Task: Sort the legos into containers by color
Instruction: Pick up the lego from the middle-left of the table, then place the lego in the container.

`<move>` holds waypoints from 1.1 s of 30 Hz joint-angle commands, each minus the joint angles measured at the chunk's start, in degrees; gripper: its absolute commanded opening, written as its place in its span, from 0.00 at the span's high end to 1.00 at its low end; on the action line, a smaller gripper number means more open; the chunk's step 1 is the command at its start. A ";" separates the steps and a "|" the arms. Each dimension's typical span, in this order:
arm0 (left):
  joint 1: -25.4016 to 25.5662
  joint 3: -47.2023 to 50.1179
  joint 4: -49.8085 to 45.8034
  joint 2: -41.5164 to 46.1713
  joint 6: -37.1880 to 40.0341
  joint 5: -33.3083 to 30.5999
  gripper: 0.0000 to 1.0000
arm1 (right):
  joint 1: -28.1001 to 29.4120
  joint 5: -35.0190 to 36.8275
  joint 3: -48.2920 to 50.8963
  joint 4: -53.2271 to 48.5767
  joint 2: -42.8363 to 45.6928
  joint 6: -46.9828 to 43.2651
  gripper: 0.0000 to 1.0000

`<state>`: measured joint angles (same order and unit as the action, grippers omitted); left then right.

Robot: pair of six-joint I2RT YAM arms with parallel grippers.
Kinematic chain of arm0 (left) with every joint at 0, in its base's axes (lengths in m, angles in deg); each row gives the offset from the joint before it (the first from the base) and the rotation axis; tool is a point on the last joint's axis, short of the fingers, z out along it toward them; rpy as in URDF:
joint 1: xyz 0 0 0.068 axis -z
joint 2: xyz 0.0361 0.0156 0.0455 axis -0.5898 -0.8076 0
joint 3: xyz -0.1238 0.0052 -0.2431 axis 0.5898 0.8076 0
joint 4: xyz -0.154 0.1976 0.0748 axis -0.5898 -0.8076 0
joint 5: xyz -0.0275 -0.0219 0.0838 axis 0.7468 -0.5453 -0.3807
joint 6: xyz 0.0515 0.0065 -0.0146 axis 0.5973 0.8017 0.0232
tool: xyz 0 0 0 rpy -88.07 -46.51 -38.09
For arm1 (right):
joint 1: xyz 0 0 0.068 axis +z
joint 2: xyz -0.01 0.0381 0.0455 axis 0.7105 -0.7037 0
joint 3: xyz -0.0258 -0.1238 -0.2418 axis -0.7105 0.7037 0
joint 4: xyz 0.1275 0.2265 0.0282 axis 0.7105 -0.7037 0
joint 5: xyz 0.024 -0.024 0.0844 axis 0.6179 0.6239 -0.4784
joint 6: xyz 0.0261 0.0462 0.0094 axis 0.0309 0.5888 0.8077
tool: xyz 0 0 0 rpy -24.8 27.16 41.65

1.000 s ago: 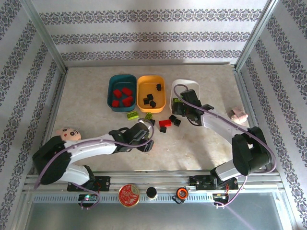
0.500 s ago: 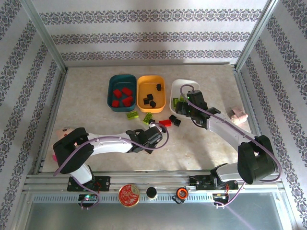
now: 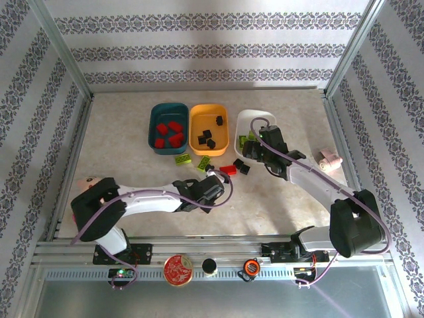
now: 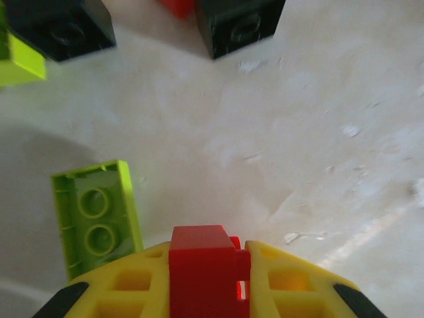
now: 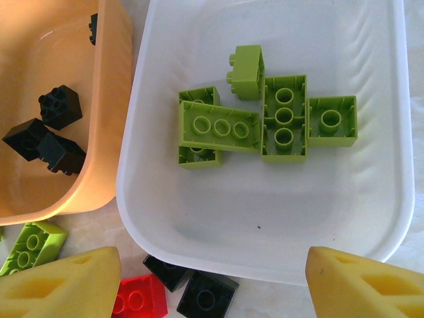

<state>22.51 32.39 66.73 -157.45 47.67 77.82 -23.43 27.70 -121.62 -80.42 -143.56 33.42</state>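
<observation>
top: left hand (image 3: pixel 214 181) low at mid-table, teal tray (image 3: pixel 154 112) far and left of it. left wrist: it is clenched on a red lego (image 4: pixel 205 265); the pick looks done, next lift it to teal. right wrist: right hand (image 5: pixel 209 260) released above white tray (image 5: pixel 278 218).

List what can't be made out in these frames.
Left wrist: the red brick, lower half hidden inside the left claw and cut by the bottom edge.
Top external: the white tray, contents mostly covered by the right arm.
Right wrist: the orange tray, cut by the left edge.
</observation>
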 commanded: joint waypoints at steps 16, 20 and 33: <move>-38.39 -13.42 9.21 2.12 -3.42 3.65 0.86 | 1.41 -1.17 4.78 0.85 5.86 1.37 0.26; -42.70 -20.69 8.19 -6.98 -4.52 6.95 0.86 | 3.37 -1.46 6.86 0.60 7.83 1.15 0.26; -45.65 -33.24 1.95 -17.18 -6.51 12.23 0.50 | 19.17 -17.31 3.52 4.14 1.97 -12.26 0.26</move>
<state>-22.32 0.39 70.86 -177.54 42.80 87.98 -6.76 15.68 -114.82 -77.93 -138.62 26.67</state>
